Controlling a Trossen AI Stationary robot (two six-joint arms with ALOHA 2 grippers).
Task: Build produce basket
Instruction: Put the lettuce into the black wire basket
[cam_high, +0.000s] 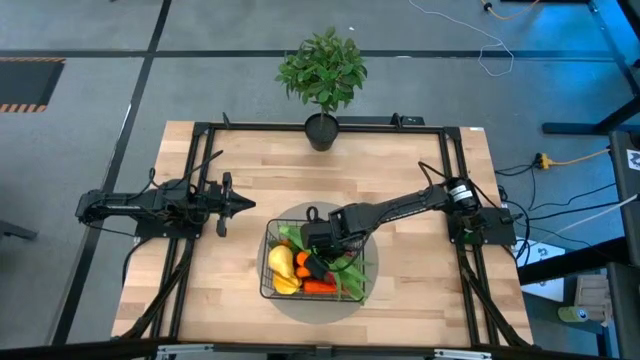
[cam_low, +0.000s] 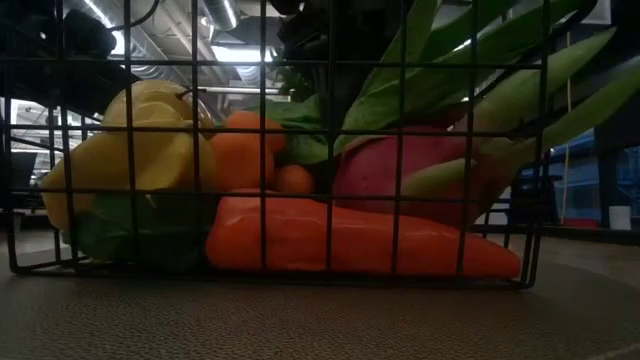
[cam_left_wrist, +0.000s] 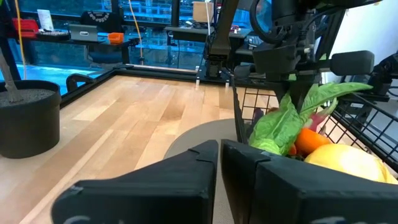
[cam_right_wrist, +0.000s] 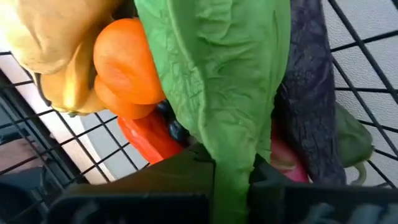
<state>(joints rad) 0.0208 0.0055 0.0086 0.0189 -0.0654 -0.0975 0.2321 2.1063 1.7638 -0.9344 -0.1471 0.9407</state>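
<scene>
With the right claw (cam_high: 322, 243) down inside the basket (cam_high: 268, 262) on the round grey mat (cam_high: 368, 285), clenched on a radish leaf (cam_right_wrist: 233, 93), lifting now could drag the radish out or snag the mesh; the left claw (cam_high: 232, 205) waits shut beside the basket.

Robotics lab: framed wooden tabletop (cam_high: 250, 160) on grey floor (cam_high: 100, 40), loose cables (cam_high: 560, 160), equipment desks (cam_left_wrist: 74, 37) behind.
</scene>
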